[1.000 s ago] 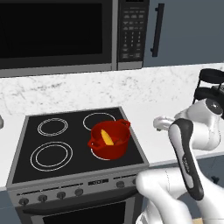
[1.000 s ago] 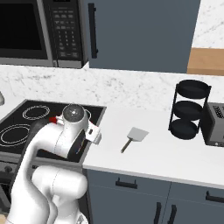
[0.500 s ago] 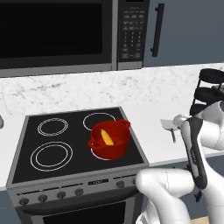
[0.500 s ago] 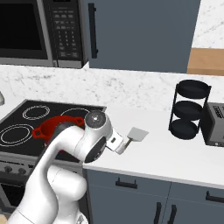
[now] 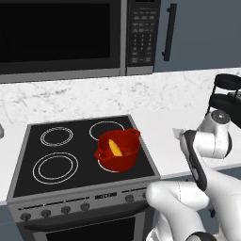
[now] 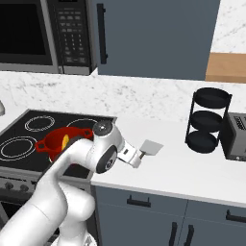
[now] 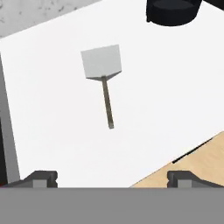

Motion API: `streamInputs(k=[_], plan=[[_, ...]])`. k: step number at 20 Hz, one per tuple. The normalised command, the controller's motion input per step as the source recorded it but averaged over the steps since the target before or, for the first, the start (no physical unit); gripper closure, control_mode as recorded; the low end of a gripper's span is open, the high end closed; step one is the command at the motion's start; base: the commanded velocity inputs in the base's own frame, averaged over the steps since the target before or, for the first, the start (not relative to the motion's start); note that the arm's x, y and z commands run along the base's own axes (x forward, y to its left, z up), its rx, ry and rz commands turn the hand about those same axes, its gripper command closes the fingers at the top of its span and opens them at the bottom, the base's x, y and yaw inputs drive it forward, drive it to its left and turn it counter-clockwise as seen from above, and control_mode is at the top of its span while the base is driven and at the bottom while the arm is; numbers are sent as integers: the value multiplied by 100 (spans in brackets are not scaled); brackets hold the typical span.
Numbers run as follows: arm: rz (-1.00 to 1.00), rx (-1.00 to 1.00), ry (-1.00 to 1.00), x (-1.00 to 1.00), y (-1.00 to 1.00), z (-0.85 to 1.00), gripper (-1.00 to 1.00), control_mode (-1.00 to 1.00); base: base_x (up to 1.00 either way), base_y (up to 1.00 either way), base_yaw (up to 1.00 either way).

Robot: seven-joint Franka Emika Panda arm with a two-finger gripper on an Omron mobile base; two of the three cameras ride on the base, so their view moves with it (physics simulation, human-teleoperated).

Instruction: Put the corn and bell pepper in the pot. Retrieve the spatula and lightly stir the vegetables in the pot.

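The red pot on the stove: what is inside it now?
The pot holds the yellow corn, lying against something orange beside it. The pot's wall hides the bottom, so I cannot tell what else lies there.

Spatula (image 6: 151, 148) lies flat on white counter (image 6: 192, 173); red pot (image 6: 60, 142) sits on stovetop (image 6: 29, 139), corn (image 6: 65, 141) inside.

One round red pot (image 5: 117, 151) – one yellow corn cob (image 5: 114, 147) inside. One flat grey spatula (image 7: 103, 70). Four stove burner rings (image 5: 56, 136). One black three-tier rack (image 6: 207, 120) – one toaster (image 6: 236, 136). One microwave (image 5: 70, 37).
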Motion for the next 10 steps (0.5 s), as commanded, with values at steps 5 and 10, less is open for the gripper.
streamInputs(k=[5, 10], plan=[[0, 0, 16, 28, -26, -9, -100, -100, 0, 0, 0], [0, 0, 10, 25, -28, -32, -100, -100, 0, 0, 0]])
